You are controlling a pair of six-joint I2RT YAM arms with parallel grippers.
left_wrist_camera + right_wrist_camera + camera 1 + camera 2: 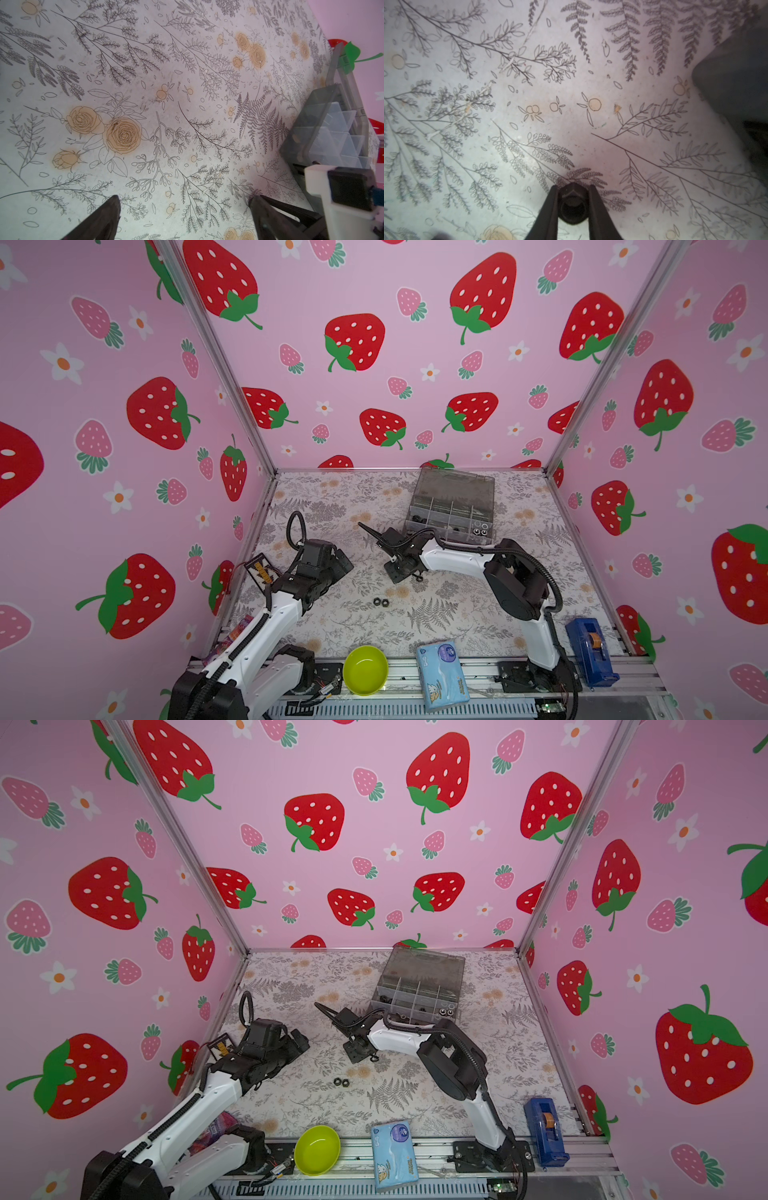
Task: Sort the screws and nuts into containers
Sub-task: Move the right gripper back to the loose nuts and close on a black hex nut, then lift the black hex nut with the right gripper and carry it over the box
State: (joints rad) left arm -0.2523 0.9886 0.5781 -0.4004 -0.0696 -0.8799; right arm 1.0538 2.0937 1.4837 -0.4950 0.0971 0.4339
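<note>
Right gripper [573, 187]: fingers clamped on either side of a black nut [572, 205], close above the table [591, 128].
Left gripper [185, 199]: jaws wide apart, over the table's left part.
Loose nuts [381, 602]: two black ones side by side on the table, between the arms, nearer the front than the right gripper.
Box [457, 489]: at the back, lid raised; dark pieces in several compartments, silver nuts [481, 529] in its front right corner.
Bowl [351, 655]: green, at the front edge, well apart from the box.

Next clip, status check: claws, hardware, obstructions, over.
Left claw open, empty. Right claw pinching a black nut. Two nuts loose on table; organizer box lid up. No obstruction seen.
</note>
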